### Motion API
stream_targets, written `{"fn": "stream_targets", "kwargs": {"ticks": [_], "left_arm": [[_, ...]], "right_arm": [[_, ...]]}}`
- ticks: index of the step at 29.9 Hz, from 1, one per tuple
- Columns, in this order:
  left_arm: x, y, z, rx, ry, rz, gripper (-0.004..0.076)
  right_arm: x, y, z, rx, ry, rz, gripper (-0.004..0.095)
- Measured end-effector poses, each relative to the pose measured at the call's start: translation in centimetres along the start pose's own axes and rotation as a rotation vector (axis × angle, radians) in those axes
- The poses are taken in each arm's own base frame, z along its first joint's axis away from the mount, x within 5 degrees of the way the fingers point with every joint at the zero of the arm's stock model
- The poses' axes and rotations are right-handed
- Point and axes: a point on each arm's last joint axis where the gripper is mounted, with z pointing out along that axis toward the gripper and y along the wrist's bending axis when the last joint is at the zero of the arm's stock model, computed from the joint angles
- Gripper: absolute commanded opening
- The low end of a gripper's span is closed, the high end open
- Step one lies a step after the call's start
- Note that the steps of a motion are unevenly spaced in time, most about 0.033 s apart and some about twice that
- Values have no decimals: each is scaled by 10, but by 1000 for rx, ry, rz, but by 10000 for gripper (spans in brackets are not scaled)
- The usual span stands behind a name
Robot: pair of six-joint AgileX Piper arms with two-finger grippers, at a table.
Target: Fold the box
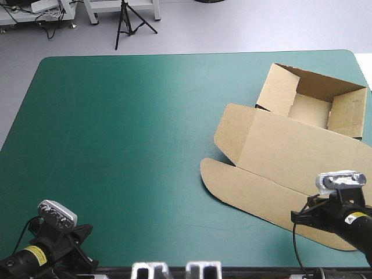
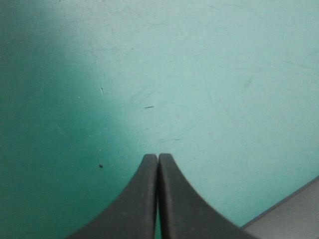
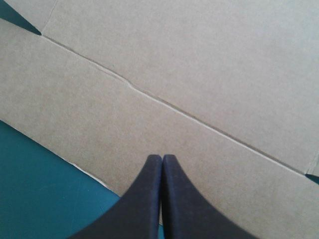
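Currently the left gripper is closed, its fingers meeting in one arch over bare teal-green cover at the near left corner, well apart from the box. The box lies on the right half, with the walled tray far and the lid flat and nearer. The right gripper is closed and empty, above the lid's outer flap by its near edge. Only the high view shows the tray. The right wrist view shows a crease ahead of the fingertips.
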Motion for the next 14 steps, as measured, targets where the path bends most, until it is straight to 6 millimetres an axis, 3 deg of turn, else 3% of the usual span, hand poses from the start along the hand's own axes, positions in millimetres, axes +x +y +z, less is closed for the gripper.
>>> {"fn": "stream_targets", "kwargs": {"ticks": [5,14], "left_arm": [[1,-1,2,12,-2,11,-9],[1,-1,2,12,-7,14,-9]], "right_arm": [[21,2,3,11,-46,-12,-17],[24,3,-2,20,-97,-22,-18]]}}
